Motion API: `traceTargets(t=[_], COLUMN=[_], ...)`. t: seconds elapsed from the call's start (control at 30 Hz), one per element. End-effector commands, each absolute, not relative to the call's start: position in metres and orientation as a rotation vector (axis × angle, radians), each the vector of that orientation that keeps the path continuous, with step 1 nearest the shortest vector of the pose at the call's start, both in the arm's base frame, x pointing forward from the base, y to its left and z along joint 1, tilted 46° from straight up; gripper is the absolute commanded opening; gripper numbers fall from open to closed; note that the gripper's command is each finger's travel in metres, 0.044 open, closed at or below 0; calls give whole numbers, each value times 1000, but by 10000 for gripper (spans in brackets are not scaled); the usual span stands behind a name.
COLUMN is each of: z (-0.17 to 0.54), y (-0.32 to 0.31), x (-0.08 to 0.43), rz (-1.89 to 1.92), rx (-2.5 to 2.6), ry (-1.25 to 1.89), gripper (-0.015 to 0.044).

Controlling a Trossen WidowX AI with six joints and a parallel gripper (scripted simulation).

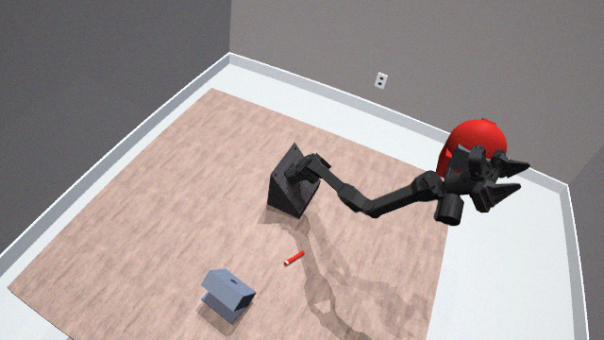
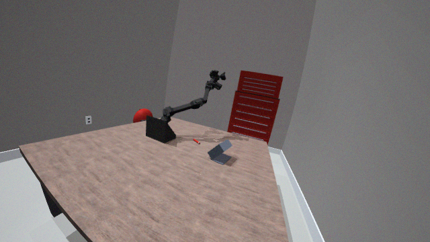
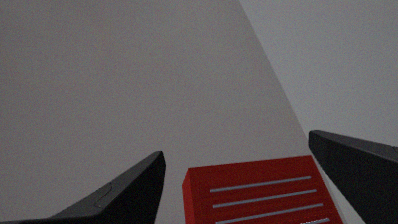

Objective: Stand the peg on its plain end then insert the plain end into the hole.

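Nearest the wrist camera, the spread, unladen gripper (image 1: 525, 176) (image 2: 224, 76) (image 3: 234, 148), its finger bases cut off by the frame.

So the room's pretty plain: gray walls (image 1: 330, 42) (image 2: 242, 40) (image 3: 125, 90), pale floor (image 1: 505, 264) (image 2: 20, 181), light baseboard (image 1: 330, 96) (image 2: 300, 198). Everything's around one wood-grain table (image 1: 142, 203) (image 2: 151, 188). Just past its edge there's a round red thing (image 1: 478, 137) (image 2: 142, 115), and beyond another stretch of edge a tall red cabinet (image 2: 256, 95) (image 3: 255, 182) with pale horizontal strips. White outlet (image 1: 381, 80) (image 2: 88, 119) on the wall beyond the table, soft shadows across the tabletop.
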State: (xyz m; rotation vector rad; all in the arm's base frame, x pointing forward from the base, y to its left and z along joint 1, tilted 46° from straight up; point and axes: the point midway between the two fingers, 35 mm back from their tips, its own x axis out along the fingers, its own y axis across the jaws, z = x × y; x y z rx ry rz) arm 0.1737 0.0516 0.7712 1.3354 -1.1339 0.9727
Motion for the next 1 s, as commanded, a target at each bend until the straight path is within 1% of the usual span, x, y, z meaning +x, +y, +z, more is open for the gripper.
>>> traceTargets(t=[0.0, 0.03, 0.3, 0.5, 0.97], z=[771, 772, 778, 774, 762], y=[51, 51, 36, 21, -36], x=[173, 169, 114, 86, 23], rz=[977, 990, 1195, 1296, 1626], rx=[1339, 1351, 1536, 1657, 1975], ry=[-1135, -1137, -1170, -1190, -1213], gripper=[426, 440, 440, 440, 440])
